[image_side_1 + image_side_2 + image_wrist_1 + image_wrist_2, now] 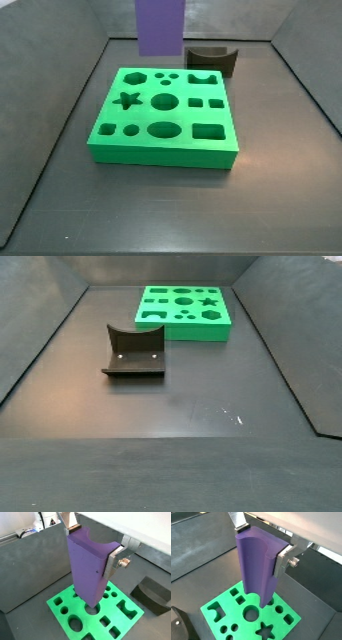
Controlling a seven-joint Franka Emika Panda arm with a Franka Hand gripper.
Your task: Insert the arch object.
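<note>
Purple block nearest, clamped between the gripper's silver fingers above the green board. Dark holder lies on the floor near the board, apart from it.

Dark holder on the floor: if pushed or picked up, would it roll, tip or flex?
The dark holder looks stiff, so flexing seems unlikely. It rests on a flat face, notch up, so a push would probably slide it, not roll it. The gripper, above the green board, is shut on the purple block.
</note>
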